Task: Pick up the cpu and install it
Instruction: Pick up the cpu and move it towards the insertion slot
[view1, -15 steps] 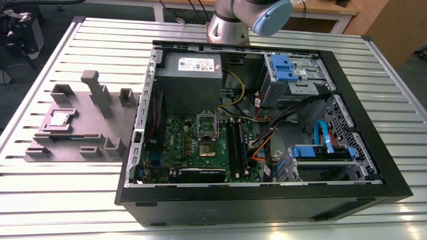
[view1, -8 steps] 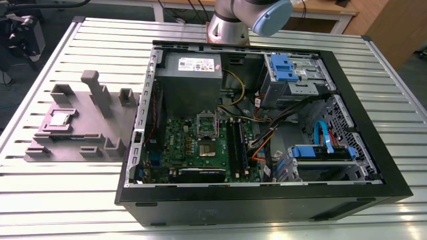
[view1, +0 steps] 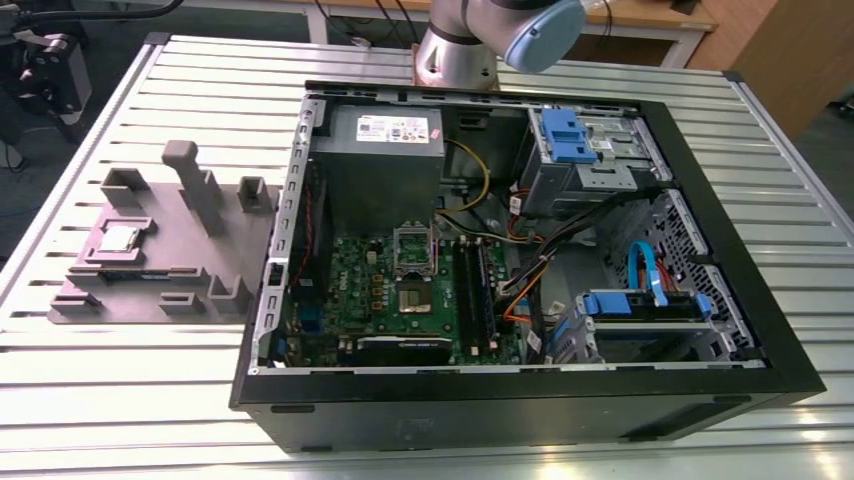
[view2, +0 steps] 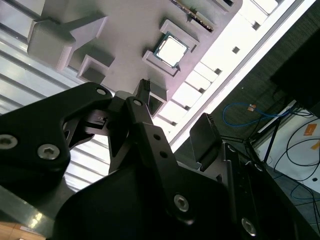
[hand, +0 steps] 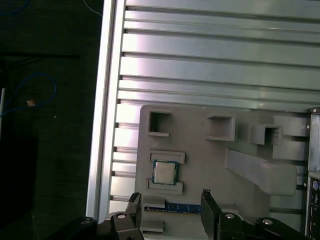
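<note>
My pincer (hand: 170, 196) hung released near the cpu (hand: 164, 173) in its grey holder (hand: 200, 165); the pickup, I judged, needed centring over it.

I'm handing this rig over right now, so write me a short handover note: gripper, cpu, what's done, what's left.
The gripper is open and empty, over the grey holder tray. The cpu lies flat in its recess on that tray, at the exterior view's left of the open computer case. Done: nothing yet. Left: picking the cpu up and installing it.
</note>
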